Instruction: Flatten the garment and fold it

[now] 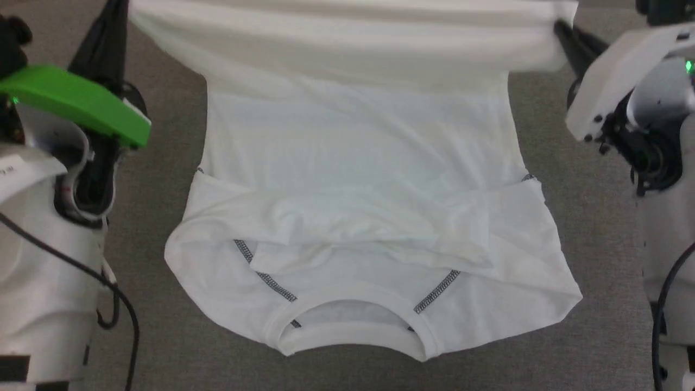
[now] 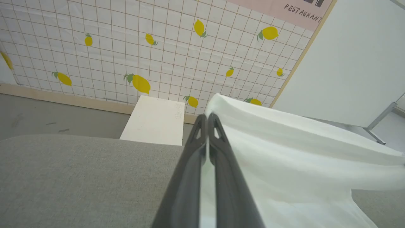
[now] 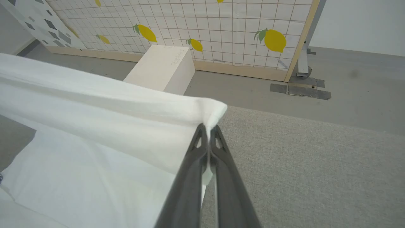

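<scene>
While pinching the shirt (image 1: 358, 152) up by both hem corners: bottom-to-collar fold, judged ready to go over.
Clamped on the left hem corner with the left gripper (image 2: 207, 117) and on the right corner with the right gripper (image 3: 208, 127), fingers (image 2: 221, 164) pressed fully together with only cloth between. Lying with collar (image 1: 353, 326) toward the near edge of the surface (image 1: 597, 282), sleeves (image 1: 369, 222) crossed over the chest, hem (image 1: 347, 32) stretched taut in the air toward the far edge. Calls next for carrying both corners level toward the near edge, span kept taut, lowering the hem over the sleeves just short of the collar, then letting go both sides together. Worth watching: loose sleeve folds, likely to bunch if dragged.
</scene>
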{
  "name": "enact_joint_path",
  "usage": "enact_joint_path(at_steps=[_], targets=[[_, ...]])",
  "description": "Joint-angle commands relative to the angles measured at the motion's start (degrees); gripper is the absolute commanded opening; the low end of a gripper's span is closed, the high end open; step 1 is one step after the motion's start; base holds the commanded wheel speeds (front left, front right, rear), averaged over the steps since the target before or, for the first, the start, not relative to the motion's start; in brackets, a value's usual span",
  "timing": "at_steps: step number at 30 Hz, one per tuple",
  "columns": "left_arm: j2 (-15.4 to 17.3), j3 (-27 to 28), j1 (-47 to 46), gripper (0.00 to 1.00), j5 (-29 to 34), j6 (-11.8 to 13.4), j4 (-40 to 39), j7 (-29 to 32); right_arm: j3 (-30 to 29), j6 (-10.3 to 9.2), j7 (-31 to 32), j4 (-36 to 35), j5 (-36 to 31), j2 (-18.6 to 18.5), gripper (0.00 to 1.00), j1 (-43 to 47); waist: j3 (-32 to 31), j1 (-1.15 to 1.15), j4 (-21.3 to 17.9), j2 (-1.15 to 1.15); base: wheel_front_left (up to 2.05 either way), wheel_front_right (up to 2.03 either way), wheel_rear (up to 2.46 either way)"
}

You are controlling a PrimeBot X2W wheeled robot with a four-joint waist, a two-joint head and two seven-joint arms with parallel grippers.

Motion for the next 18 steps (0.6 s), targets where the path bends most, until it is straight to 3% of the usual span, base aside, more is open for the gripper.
enact_joint_path(at_steps=[1,10,18], targets=[[-0.4,0.7,3.8,0.00,-1.0,0.9,-1.7,-0.7,-0.2,-0.11,0.2,-1.2,1.1,0.2,0.00,3.2,-7.6,0.01,0.9,0.00,0.00,0.00,0.00],[-3.5,1.0,28.8,0.00,-4.5,6.8,-14.9,0.0,-5.4,-0.11,1.9,-10.1,4.1,3.3,0.00,24.1,-14.9,0.01,1.0,0.00,0.00,0.00,0.00],[-4.8,-0.1,42.6,0.00,-6.1,10.9,-19.0,2.2,-9.2,-0.11,4.8,-15.2,3.9,5.7,0.00,37.9,-17.9,0.01,1.5,0.00,0.00,0.00,0.00]])
